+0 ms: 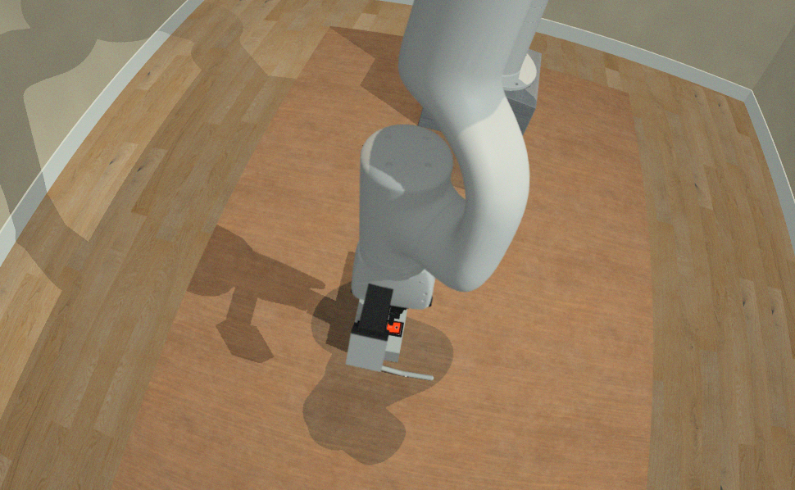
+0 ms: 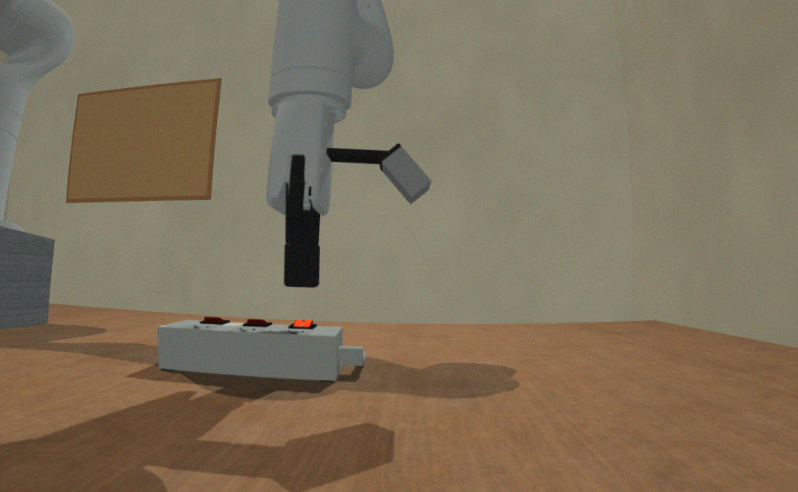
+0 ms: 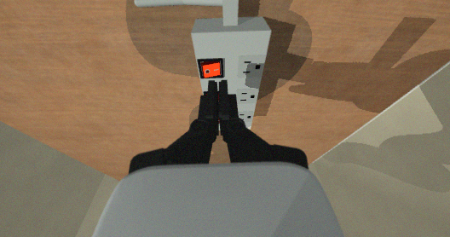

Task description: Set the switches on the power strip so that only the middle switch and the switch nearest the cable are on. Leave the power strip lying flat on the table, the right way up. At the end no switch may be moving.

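The grey rectangular plastic power strip (image 2: 249,351) lay flat and right way up on the brown wooden counter (image 2: 573,415), its stubby cable outlet pointing away from the robot's base. From that end a pale grey cable (image 3: 179,1) bent off sideways along the counter. Three rocker switches sat in a row along its top. The switch nearest the cable (image 2: 302,323) glowed bright orange, while the middle switch (image 2: 257,322) and the far switch (image 2: 214,319) showed a dark red. In the wrist view a column of sockets (image 3: 249,85) ran beside the switches.

The black two-fingered gripper (image 2: 301,282) hung above the strip, clear of it, roughly over the glowing switch. Its fingers were pressed together with nothing between them. A grey box-shaped wrist camera (image 2: 406,174) jutted out on a black bracket from the side of the white arm (image 2: 322,73).

Nothing else stood on the counter near the strip; only the arm's shadows crossed it. The robot's grey ribbed base block (image 2: 2,275) stood well apart, at the counter's far end. Open counter lay on every side of the strip, whose edges were well away from it. A tan wall board (image 2: 142,140) hung behind.
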Motion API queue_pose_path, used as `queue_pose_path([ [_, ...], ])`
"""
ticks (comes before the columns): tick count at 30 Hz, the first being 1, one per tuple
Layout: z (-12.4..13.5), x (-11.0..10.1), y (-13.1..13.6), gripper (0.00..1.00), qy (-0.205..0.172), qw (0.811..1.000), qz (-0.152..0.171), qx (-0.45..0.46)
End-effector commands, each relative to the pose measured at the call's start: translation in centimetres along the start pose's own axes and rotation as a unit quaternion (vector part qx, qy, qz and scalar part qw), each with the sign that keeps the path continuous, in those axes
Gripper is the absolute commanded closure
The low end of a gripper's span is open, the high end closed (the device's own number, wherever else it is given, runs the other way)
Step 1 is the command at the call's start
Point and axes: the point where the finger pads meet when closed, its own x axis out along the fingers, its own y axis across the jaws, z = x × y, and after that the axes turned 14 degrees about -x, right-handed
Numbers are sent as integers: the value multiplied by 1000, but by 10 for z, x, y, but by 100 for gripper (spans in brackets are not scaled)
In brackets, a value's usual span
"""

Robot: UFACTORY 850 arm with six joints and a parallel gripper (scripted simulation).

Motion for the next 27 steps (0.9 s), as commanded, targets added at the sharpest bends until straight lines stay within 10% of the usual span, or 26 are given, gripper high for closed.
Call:
queue_pose_path([
  [1,-1,-1,0,100,1,1000,1,0],
  [18,2,-2,0,100,1,1000,1,0],
  [27,44,-15,-11,100,-1,1000,2,0],
])
